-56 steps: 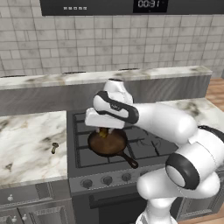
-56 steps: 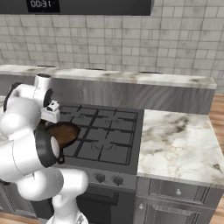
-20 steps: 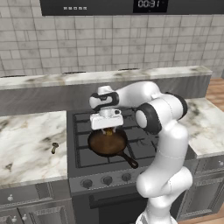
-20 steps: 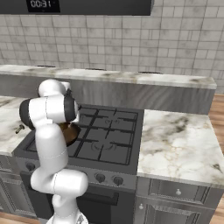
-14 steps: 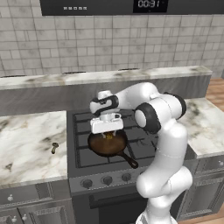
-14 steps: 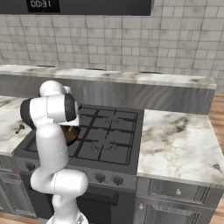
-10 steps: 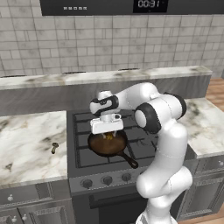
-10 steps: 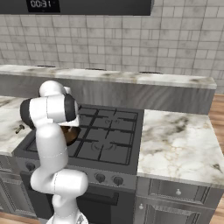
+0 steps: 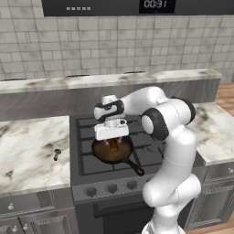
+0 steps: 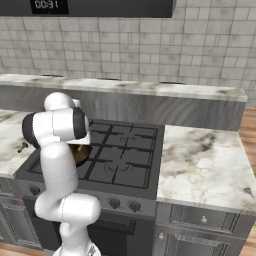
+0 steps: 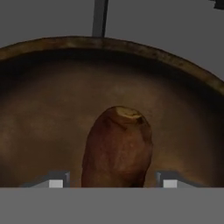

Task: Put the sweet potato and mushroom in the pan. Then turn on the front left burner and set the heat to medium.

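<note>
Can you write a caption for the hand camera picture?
Reddish-brown oblong sweet potato between parted gripper fingertips, over the round dark skillet.

your gripper (image 9: 113, 145) sits low in the pan (image 9: 101, 155), sweet potato (image 11: 118, 151) between fingertips with gaps; rim wall at 12 o'clock.

Grey tiled wall (image 9: 114, 50), marble counters (image 10: 205, 155)
</note>
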Motion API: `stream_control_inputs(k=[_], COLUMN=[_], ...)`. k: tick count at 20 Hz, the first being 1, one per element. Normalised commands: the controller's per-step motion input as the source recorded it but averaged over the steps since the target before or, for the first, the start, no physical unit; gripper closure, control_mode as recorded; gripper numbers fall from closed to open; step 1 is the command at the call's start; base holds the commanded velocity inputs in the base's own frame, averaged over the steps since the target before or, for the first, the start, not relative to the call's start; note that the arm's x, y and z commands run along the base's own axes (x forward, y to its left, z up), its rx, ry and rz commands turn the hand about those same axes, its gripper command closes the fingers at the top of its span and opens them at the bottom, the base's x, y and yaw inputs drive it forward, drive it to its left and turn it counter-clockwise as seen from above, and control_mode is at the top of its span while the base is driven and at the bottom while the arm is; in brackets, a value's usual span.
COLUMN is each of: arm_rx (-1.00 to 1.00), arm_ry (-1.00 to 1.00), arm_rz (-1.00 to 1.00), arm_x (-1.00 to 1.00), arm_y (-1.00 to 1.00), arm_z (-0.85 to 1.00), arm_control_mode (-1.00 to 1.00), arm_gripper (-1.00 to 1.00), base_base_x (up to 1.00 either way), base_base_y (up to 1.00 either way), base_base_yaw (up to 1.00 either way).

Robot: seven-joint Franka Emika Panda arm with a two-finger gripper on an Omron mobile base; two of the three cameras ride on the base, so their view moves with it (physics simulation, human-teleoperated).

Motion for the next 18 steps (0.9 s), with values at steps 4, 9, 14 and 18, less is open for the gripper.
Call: stream_control_inputs(k=[4, 9, 14, 18], arm_rx=[0.0, 0.0, 0.0, 0.0], arm_ry=[-0.03, -0.1, -0.05, -0.04], arm_rz=[0.0, 0.0, 0.0, 0.0], arm_x=[-0.05, -0.2, -0.06, 0.0], arm_y=[0.06, 0.31, 0.77, 0.94], arm_z=[0.3, 0.53, 0.22, 0.02], arm_control_mode=[-1.0, -1.0, -1.0, -1.0], arm_gripper=[-1.0, -1.0, -1.0, -1.0], base_base_x=[0.0, 0.0, 0.0, 0.0], base_base_y=[0.0, 0.0, 0.0, 0.0], base_base_yaw=[0.0, 0.0, 0.0, 0.0])
